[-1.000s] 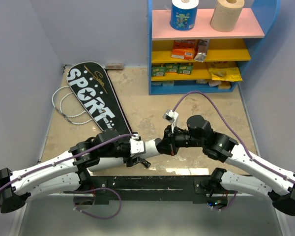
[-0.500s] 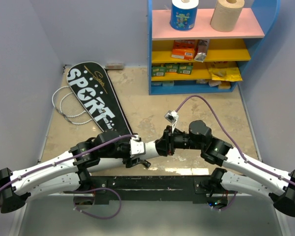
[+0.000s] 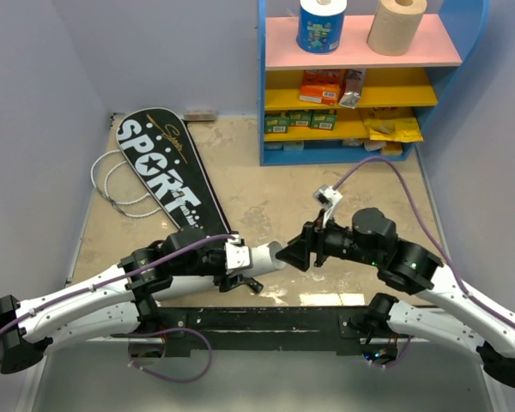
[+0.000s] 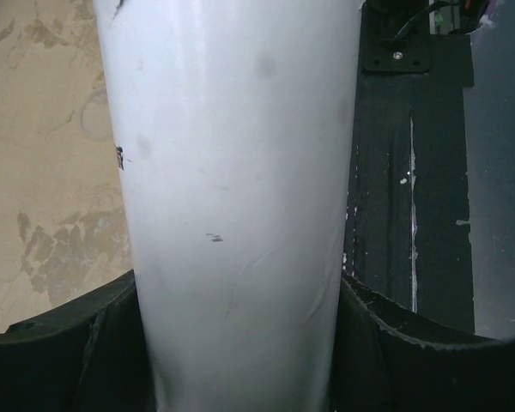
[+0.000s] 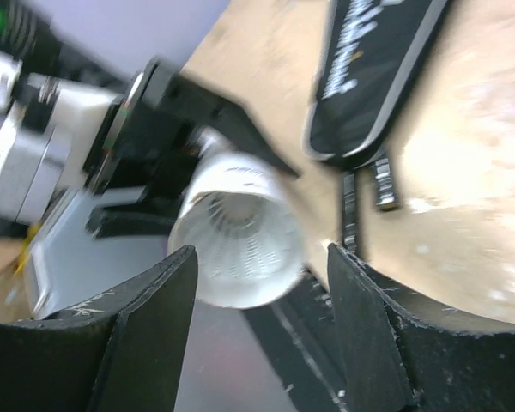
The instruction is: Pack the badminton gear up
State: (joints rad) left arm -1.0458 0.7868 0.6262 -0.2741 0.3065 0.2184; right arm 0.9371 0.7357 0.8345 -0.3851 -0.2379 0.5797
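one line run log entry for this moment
left jaws: shut on white tube | right jaws: open, clear of tube mouth | black cover: flat on table

Left arm (image 3: 77, 302) and right arm (image 3: 463, 300): white shells, black joints, purple cables (image 3: 382, 158) (right gripper (image 5: 259, 283) fingers matte black, scuffed edges).

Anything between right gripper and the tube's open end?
Nothing visible. The white tube has its open end straight ahead of the right gripper, whose jaws are open. The left gripper clamps the tube further back.
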